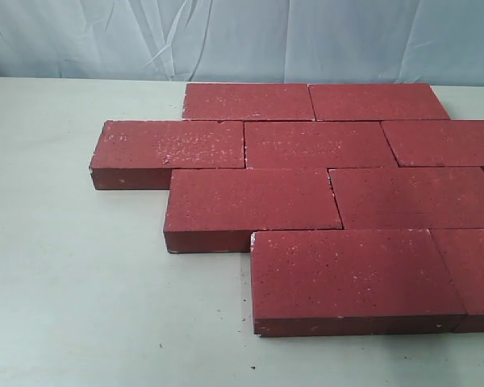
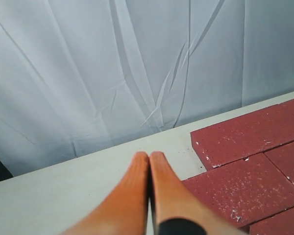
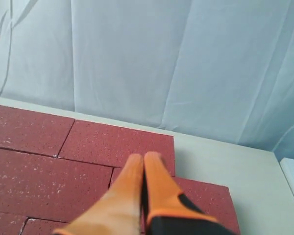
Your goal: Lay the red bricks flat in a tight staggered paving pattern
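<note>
- On the table (image 1: pixel 73 282), nine bricks (image 1: pixel 331 145) are laid flat in four rows, each row shifted sideways against the one behind it, so that the end joints are staggered
- Two bricks are counted in the back row, three in the second, two in the third and two in the front; the rightmost bricks of the second and front rows are cut off by the edge of the exterior view
- Long sides are set against each other with only thin dark seams showing; whitish chips are seen along several edges and corners
- Bare pale table is seen to the left of the bricks and in front of them, with a few small dark specks near the front edge
- Behind the table, a creased pale cloth (image 1: pixel 105 36) is hung as a backdrop
- Left gripper (image 2: pixel 149 155): its orange fingers are pressed together with nothing between them; the tips are seen against bare table (image 2: pixel 63 186), just beside the bricks (image 2: pixel 245 134)
- Right gripper (image 3: pixel 144 157): its orange fingers are likewise closed on nothing; the tips are seen against the bricks (image 3: pixel 39 176), near the corner where bare table (image 3: pixel 235 161) begins, and part of one brick is hidden by them
</note>
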Action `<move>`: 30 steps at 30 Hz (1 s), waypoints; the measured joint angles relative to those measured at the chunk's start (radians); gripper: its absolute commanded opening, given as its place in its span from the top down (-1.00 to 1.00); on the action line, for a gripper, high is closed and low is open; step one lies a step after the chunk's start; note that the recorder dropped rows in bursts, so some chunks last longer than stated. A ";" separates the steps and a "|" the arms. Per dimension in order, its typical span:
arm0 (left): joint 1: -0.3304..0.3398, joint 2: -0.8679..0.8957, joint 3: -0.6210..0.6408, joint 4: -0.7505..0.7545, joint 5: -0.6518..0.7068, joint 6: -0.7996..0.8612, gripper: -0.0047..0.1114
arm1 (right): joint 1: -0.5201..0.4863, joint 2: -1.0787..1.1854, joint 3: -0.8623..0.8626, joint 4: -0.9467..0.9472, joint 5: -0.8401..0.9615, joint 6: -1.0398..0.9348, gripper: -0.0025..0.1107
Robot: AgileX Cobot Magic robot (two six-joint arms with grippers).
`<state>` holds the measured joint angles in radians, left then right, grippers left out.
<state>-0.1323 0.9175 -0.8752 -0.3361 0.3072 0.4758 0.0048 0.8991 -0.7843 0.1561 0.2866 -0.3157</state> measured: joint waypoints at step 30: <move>0.000 -0.510 0.318 -0.077 -0.071 -0.001 0.92 | 0.000 -0.545 0.324 0.009 -0.253 0.000 0.97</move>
<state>-0.1323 0.4079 -0.5571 -0.4136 0.2364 0.4744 0.0048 0.3545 -0.4604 0.1650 0.0339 -0.3157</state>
